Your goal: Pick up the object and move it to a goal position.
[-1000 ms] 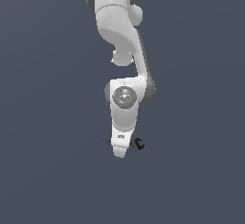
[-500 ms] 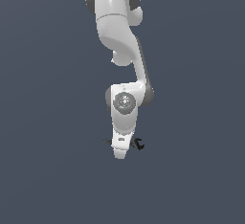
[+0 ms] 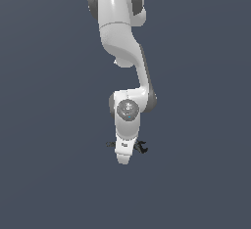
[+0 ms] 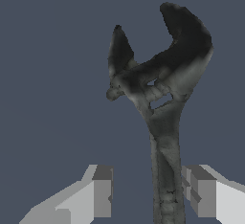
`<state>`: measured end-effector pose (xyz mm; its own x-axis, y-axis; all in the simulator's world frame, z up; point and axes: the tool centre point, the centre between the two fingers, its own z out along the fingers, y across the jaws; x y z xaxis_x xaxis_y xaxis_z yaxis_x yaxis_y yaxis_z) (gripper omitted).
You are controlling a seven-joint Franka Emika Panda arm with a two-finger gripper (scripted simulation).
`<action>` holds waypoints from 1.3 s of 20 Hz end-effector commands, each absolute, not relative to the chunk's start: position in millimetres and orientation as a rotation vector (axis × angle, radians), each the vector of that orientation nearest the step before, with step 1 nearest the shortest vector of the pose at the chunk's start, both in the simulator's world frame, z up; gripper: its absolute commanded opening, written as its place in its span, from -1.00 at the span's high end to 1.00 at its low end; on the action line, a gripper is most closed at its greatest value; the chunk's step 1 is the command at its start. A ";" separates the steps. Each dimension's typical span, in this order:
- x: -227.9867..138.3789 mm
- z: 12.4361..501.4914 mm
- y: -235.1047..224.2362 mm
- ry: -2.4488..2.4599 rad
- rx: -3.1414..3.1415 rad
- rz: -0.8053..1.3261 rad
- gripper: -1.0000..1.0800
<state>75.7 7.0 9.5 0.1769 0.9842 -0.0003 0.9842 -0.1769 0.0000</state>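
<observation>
The object is a small dark grey-black wrench (image 4: pixel 165 103) with an open forked jaw, lying on the flat grey floor. In the wrist view its handle runs between my two fingers, close to one finger pad (image 4: pixel 195 189) and apart from the other. My gripper (image 4: pixel 148 192) is open around the handle. In the exterior view the white hand (image 3: pixel 123 149) is low over the wrench (image 3: pixel 141 147), whose dark ends stick out on both sides of the hand. The fingertips are hidden behind the hand there.
A plain dark grey floor (image 3: pixel 196 184) fills both views. The white arm (image 3: pixel 122 37) reaches down from the top of the exterior view. No other object or goal marker shows.
The arm has come down a little, bringing the hand lower over the wrench. The wrench has not moved.
</observation>
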 end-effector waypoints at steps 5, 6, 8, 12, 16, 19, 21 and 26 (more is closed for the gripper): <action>75.8 7.5 6.1 2.014 2.411 -0.001 1.00; 75.8 7.5 6.1 2.014 2.411 -0.001 1.00; 75.8 7.5 6.1 2.014 2.411 -0.001 1.00; 76.6 12.9 10.5 2.019 2.407 0.003 1.00; 80.0 28.7 17.1 2.020 2.400 0.012 1.00; 84.4 49.6 25.7 2.020 2.391 0.024 1.00; 88.2 68.3 33.5 2.021 2.384 0.035 1.00; 99.0 128.2 58.2 2.022 2.360 0.069 1.00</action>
<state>95.7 50.0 108.4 0.1568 0.9876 0.0100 0.9866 -0.1571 0.0440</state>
